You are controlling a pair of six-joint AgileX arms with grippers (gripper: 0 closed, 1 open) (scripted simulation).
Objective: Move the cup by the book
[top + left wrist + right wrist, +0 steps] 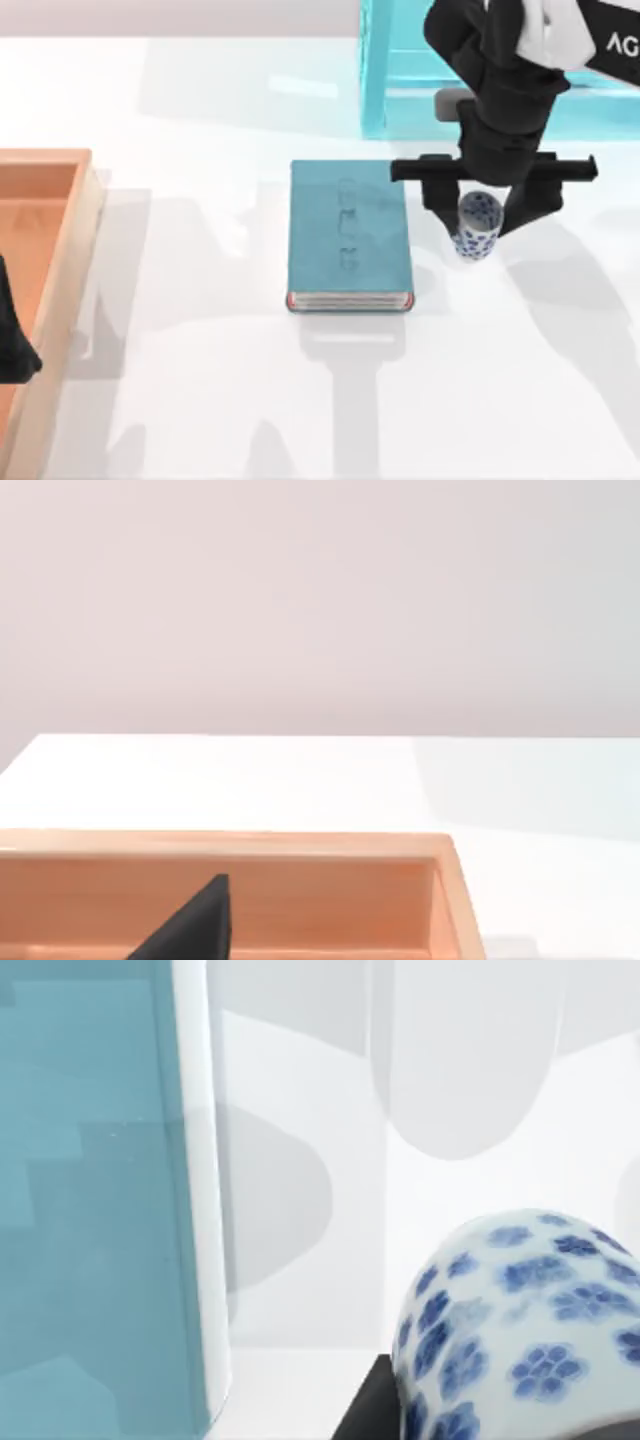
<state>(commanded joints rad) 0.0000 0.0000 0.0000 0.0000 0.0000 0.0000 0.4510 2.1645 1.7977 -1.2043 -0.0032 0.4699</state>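
Cup [478,226] sits right of centre in the top view, just beside the book [348,235], clamped between the right hand's [482,213] fingers. Left hand [14,345] parked over the wooden tray [62,215], grip unreadable.

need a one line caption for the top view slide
Right hand holds the cup upright just right of the book; left hand sits parked over the wooden tray.

Camera layout: one overhead, two wrist-mounted.
Top view is looking straight down on the table [200,420]; right wrist is sitting close against the cup [520,1320], sharing it with the top view [478,225]; left wrist is facing across the wooden tray [300,845].
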